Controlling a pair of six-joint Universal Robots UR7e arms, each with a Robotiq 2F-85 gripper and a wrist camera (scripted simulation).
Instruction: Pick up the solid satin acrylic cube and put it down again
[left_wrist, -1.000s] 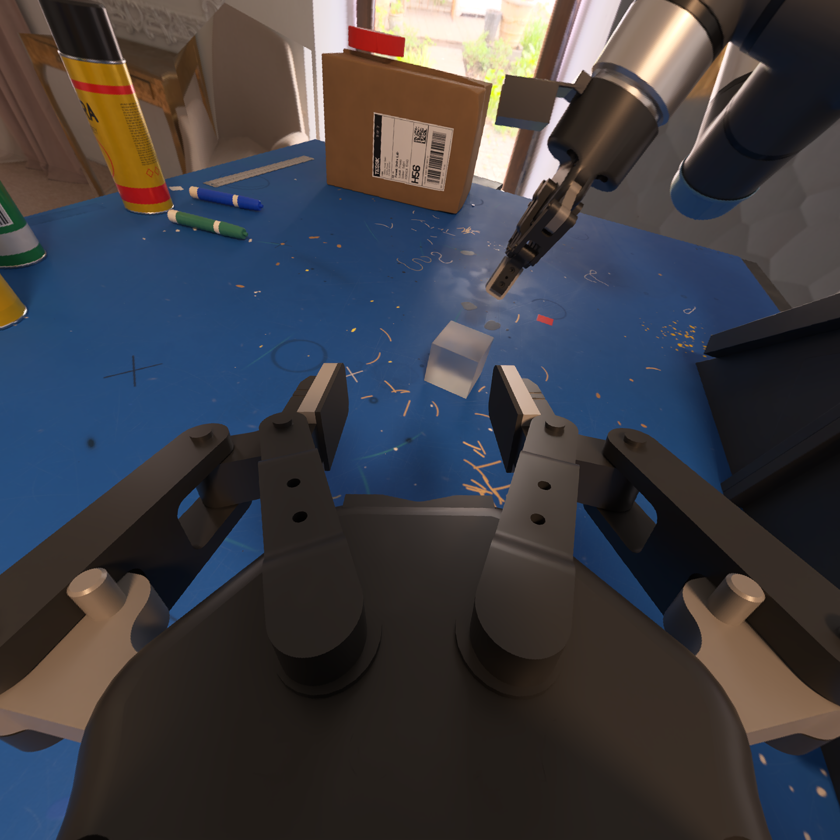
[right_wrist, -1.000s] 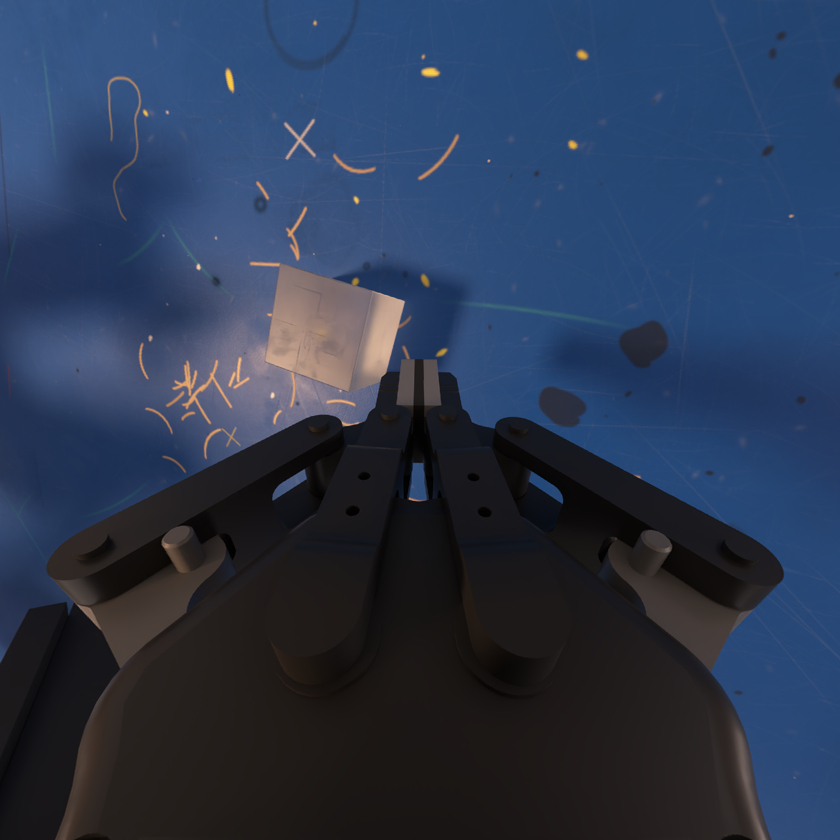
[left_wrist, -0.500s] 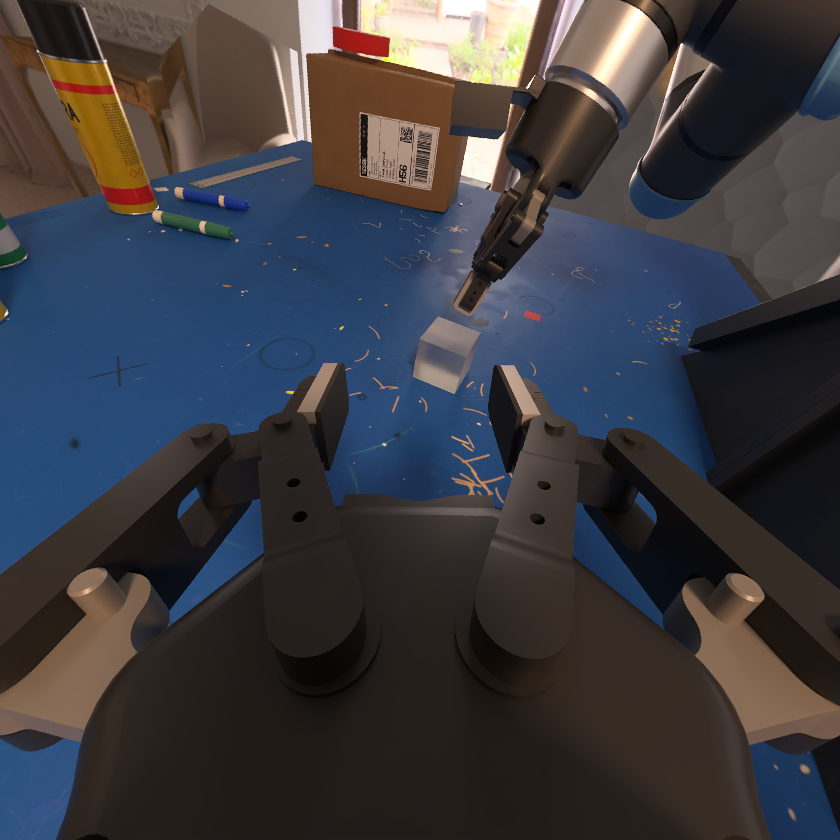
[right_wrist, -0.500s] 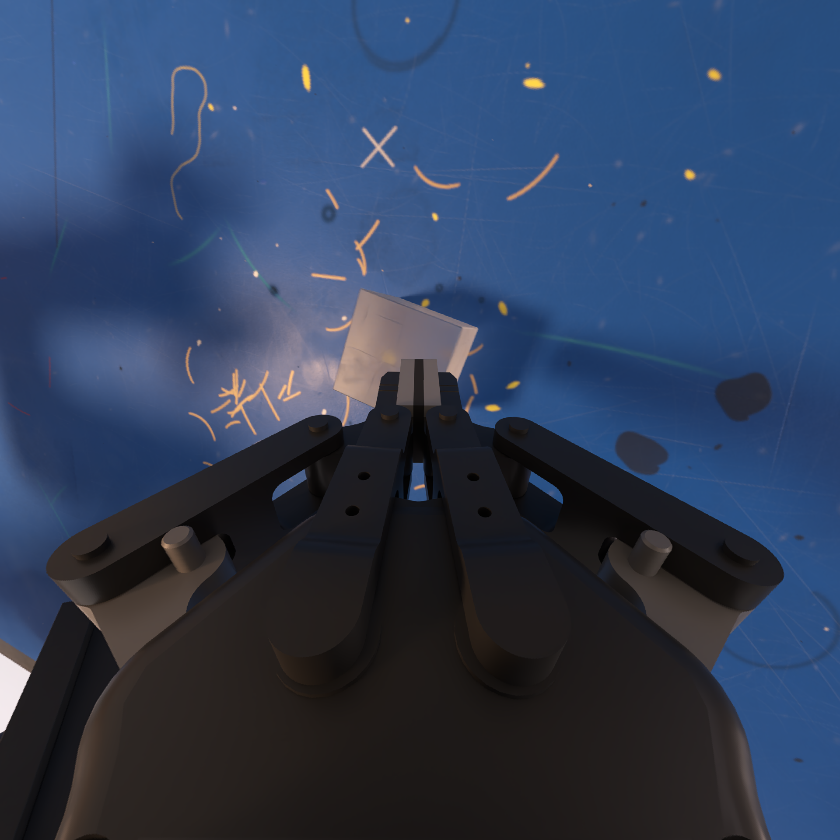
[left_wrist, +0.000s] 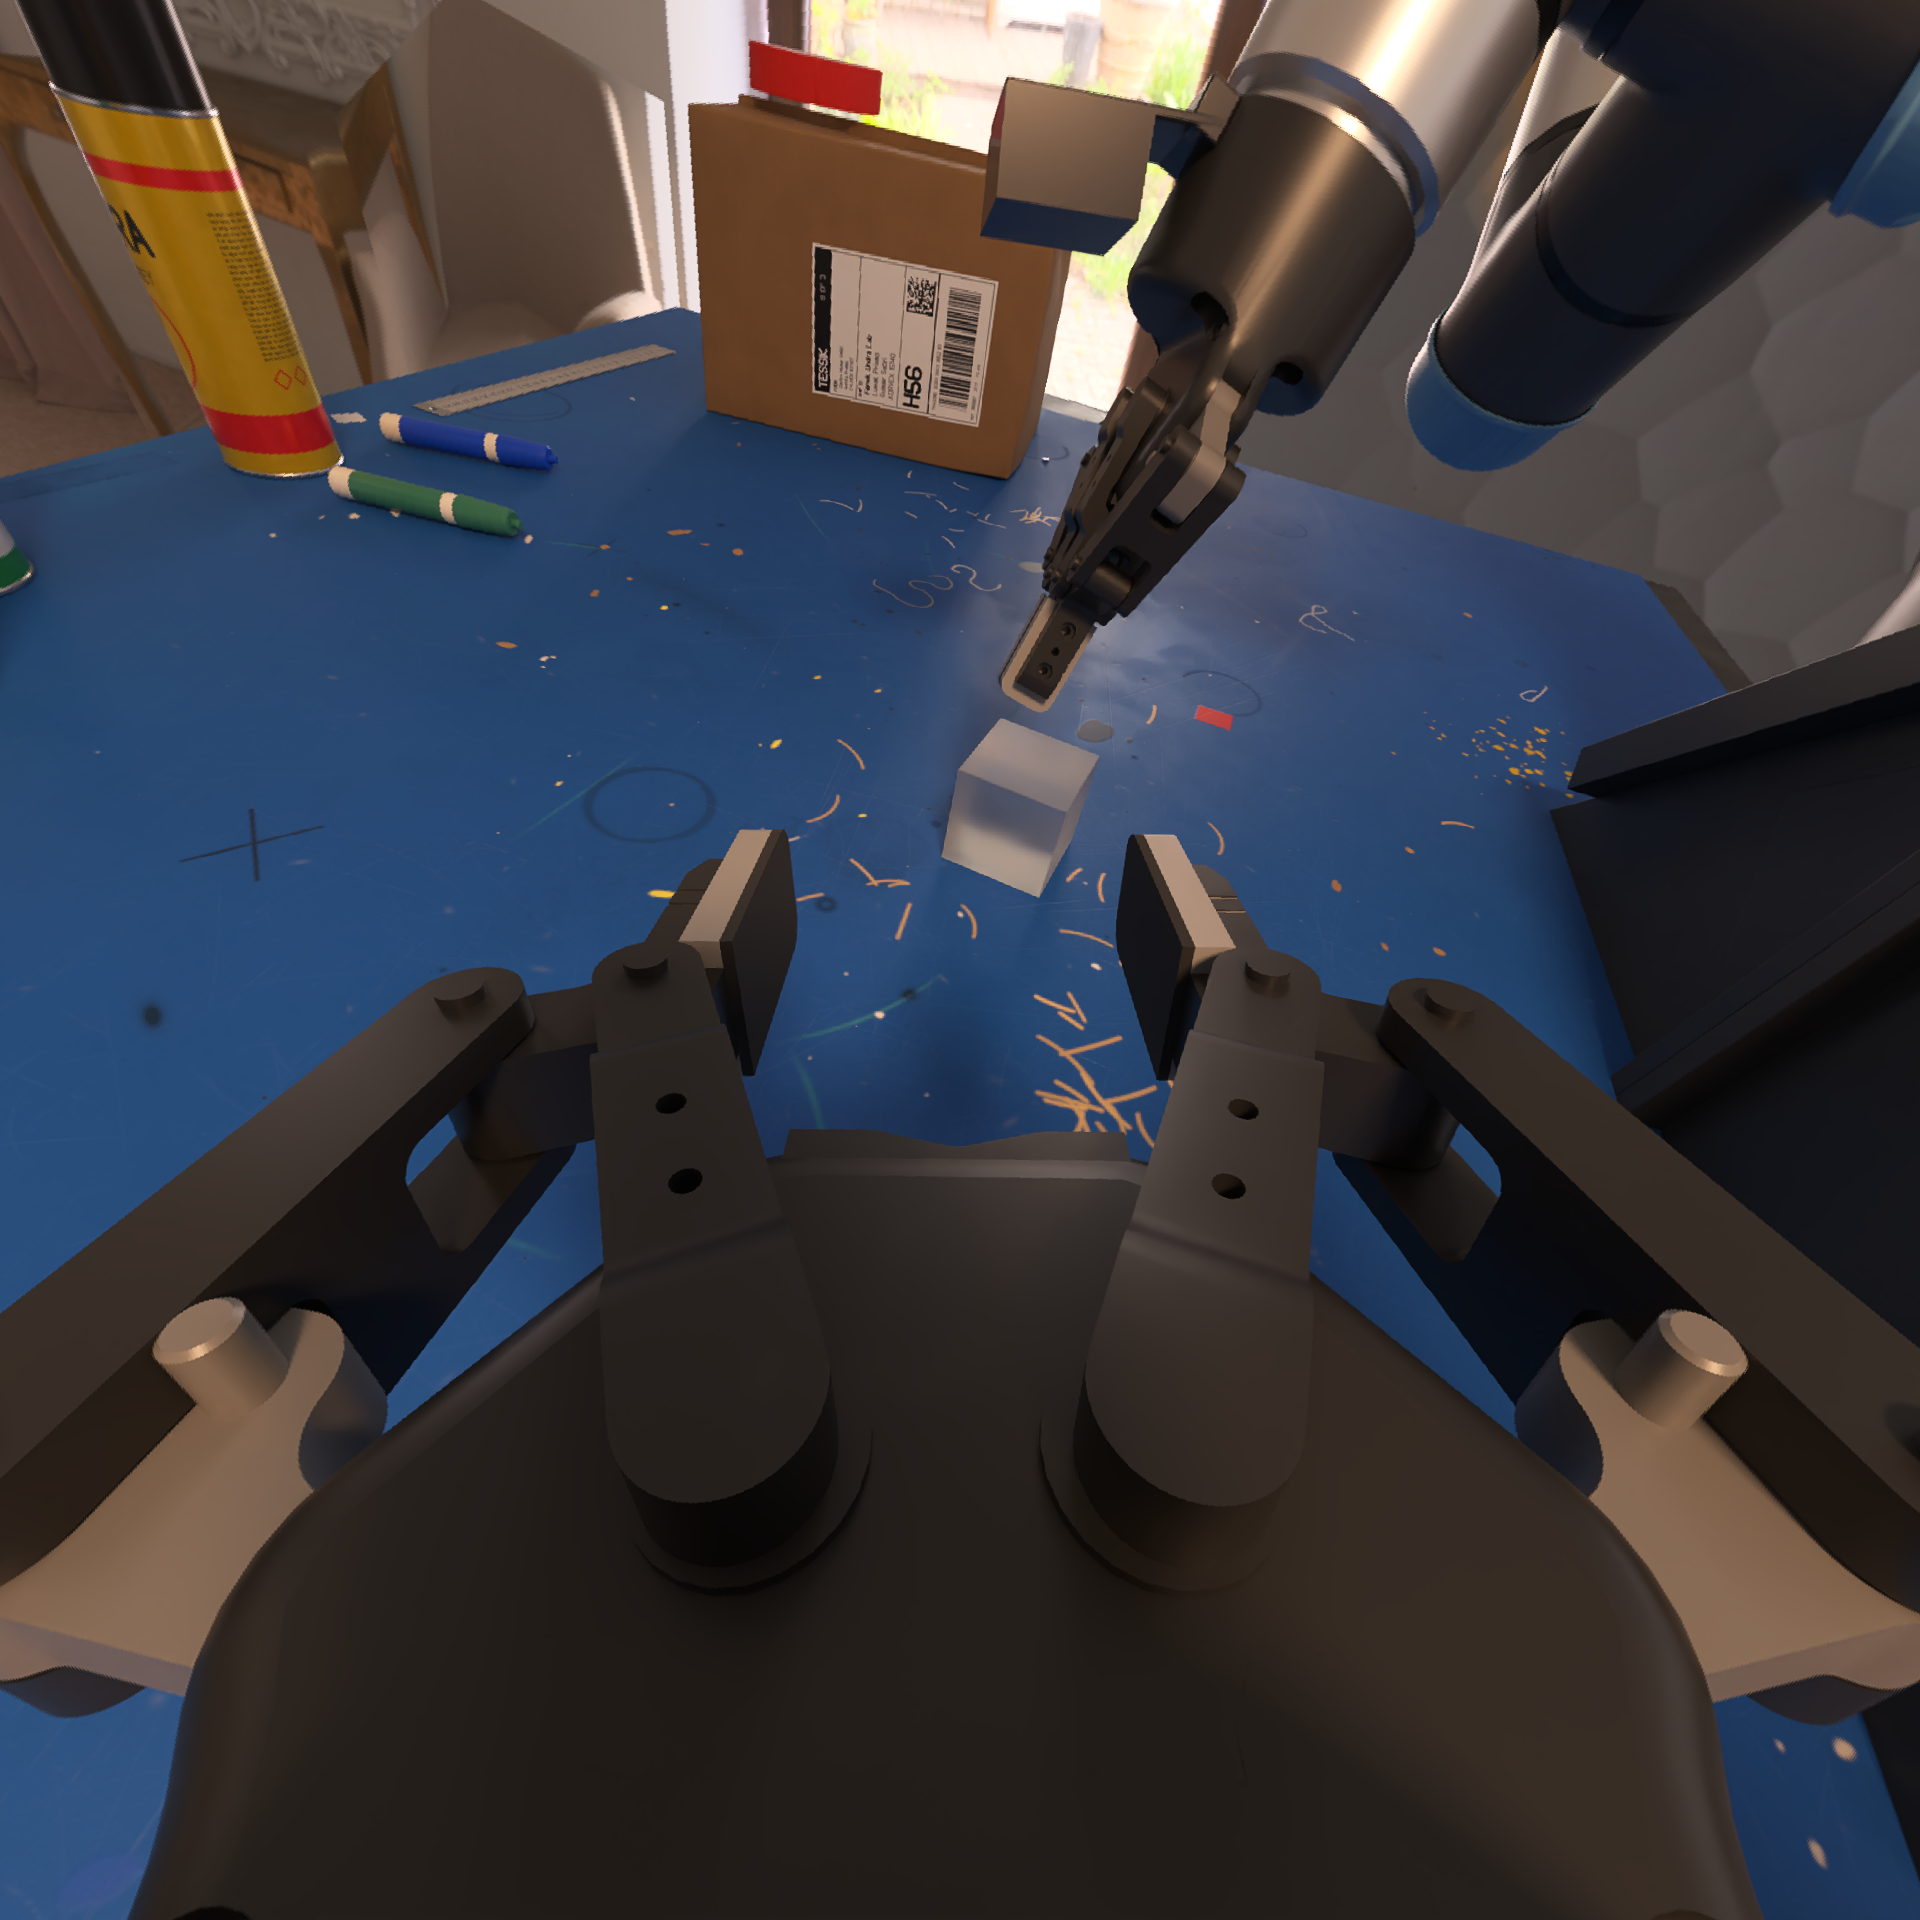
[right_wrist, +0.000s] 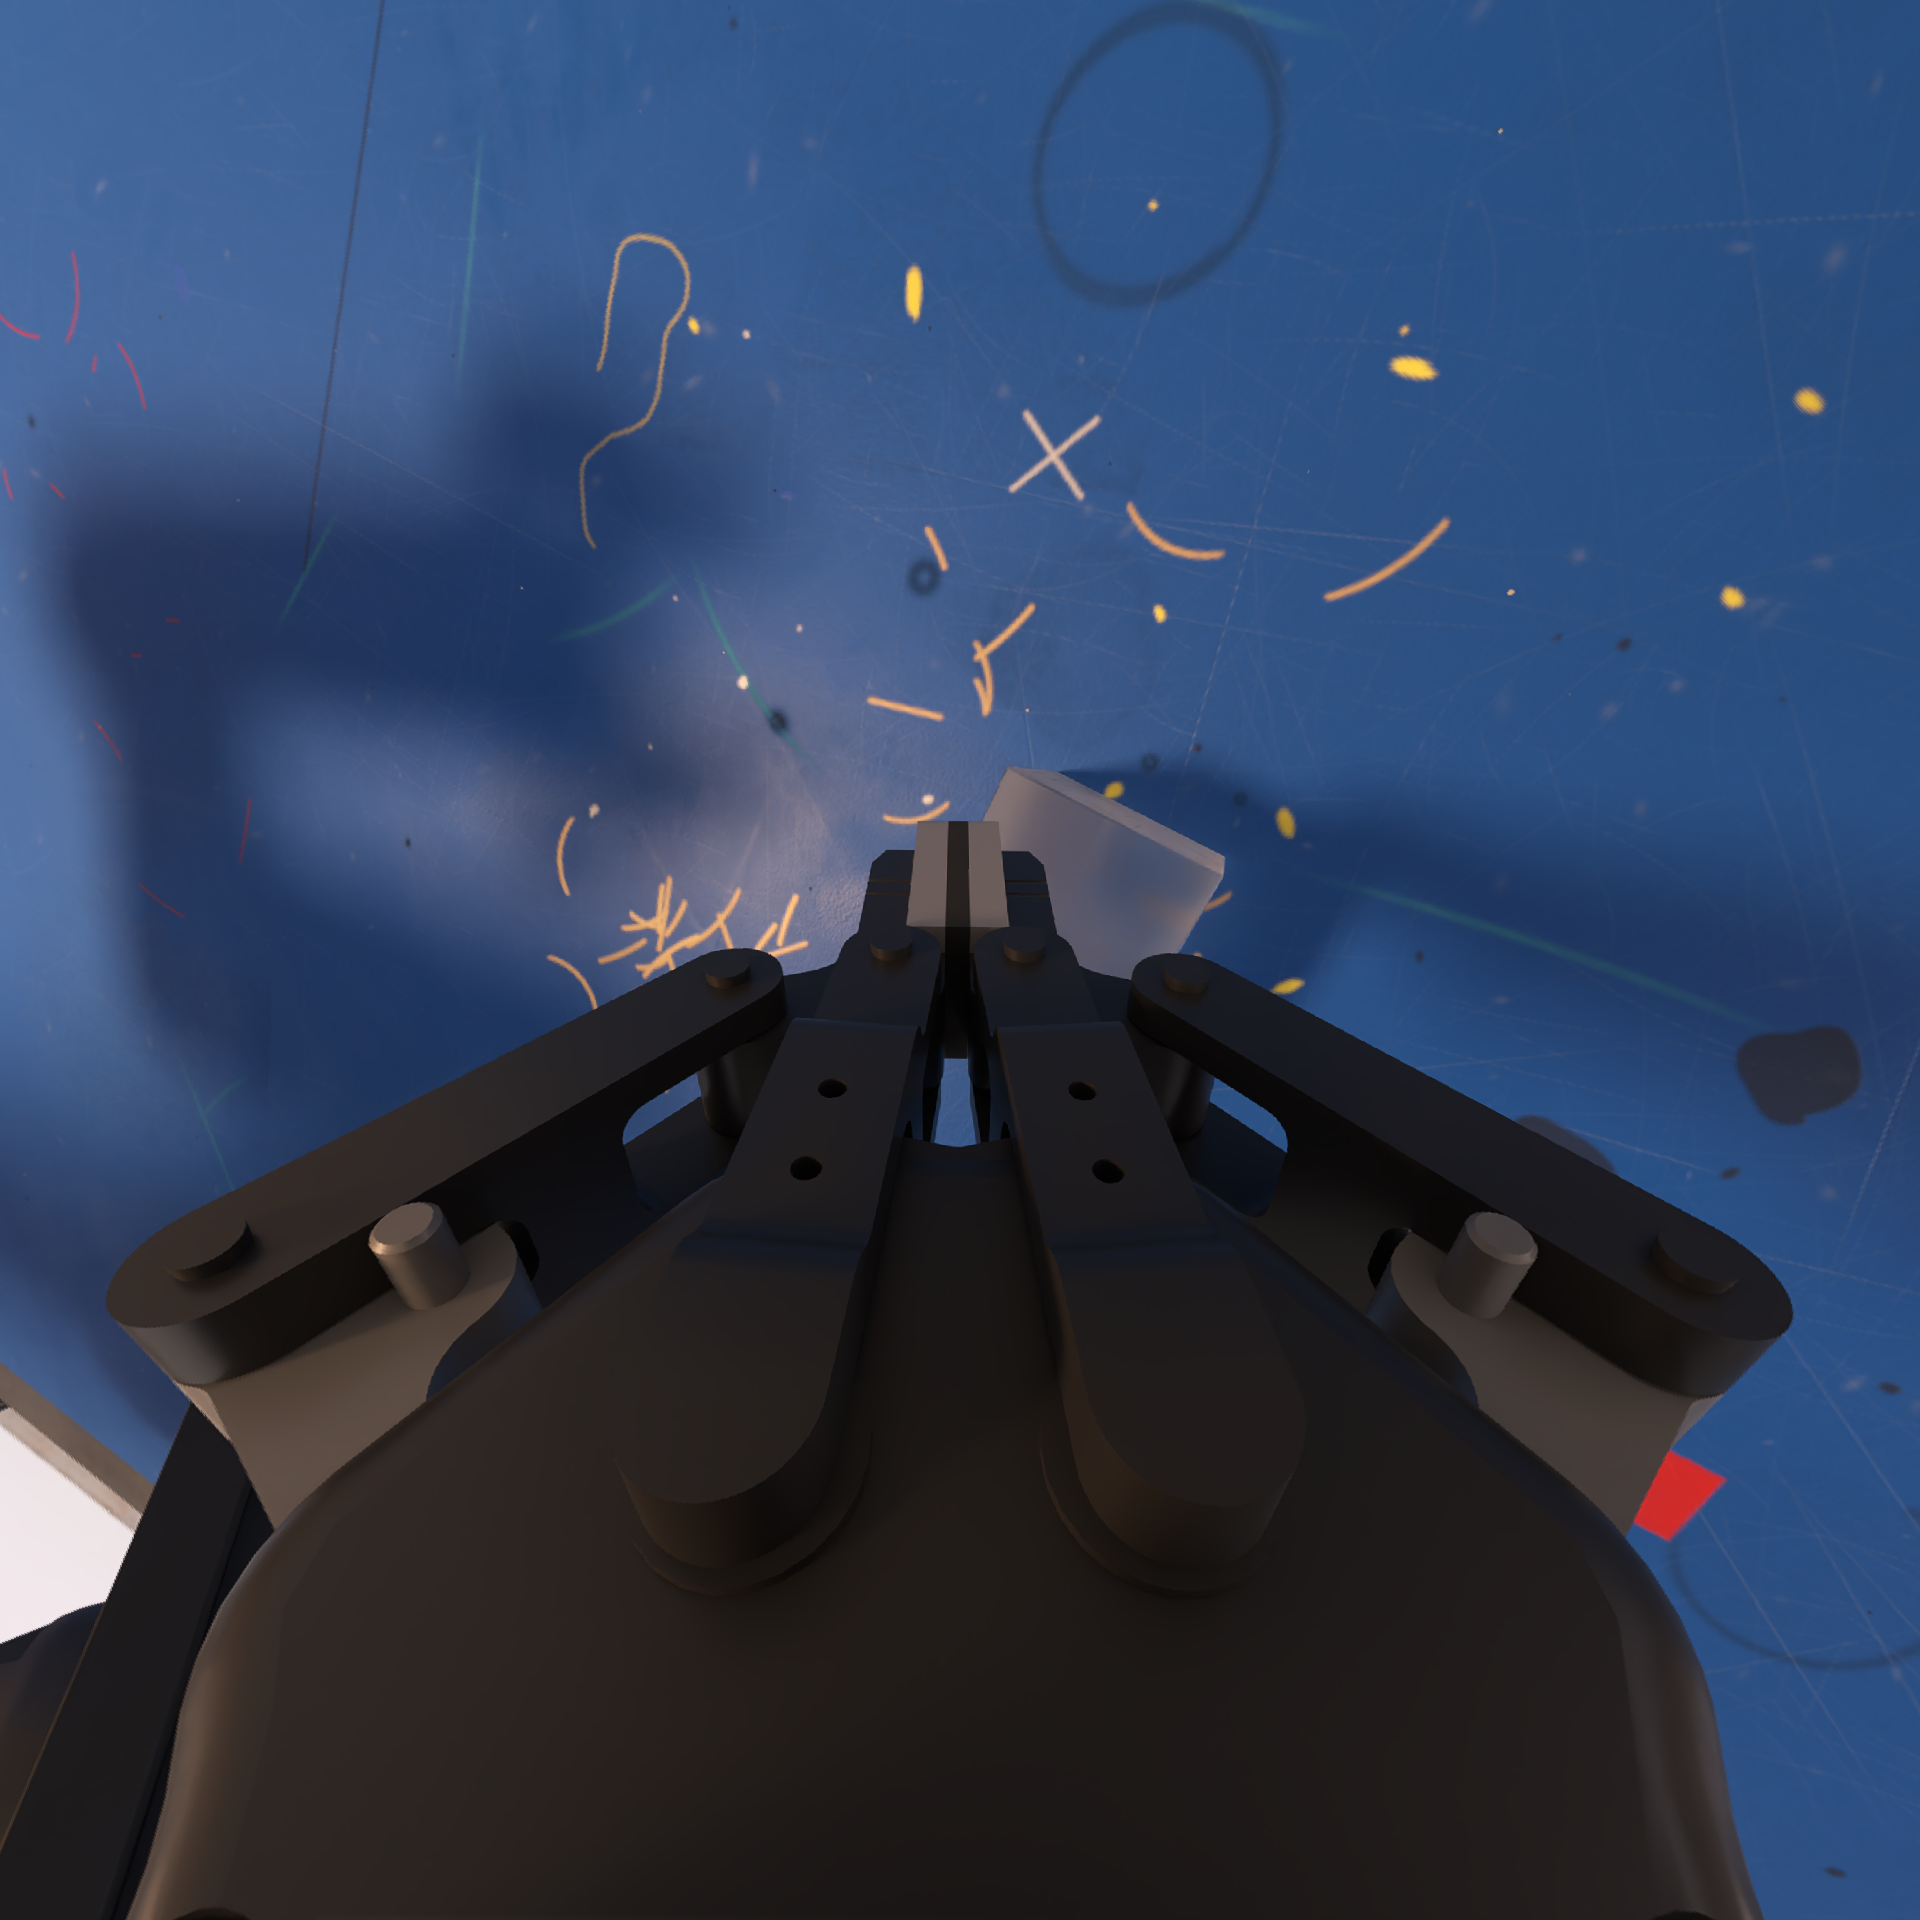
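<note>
Blue scratched table carries cube, cardboard box.

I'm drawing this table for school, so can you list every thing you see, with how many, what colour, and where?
cube: 1, frosted clear, middle of the table, ahead of the left gripper
cardboard box: 1, brown with a white label, far edge
red block: 1, on top of the box
spray can: 1, yellow, red and black, far left
markers: 2, blue and green, beside the can
ruler: 1, grey, behind the markers
red patch: 1, right of the cube
table: 1, blue, scribbled on
left gripper: 1, dark, fingers open
right gripper: 1, dark, fingers shut, above the cube
</note>
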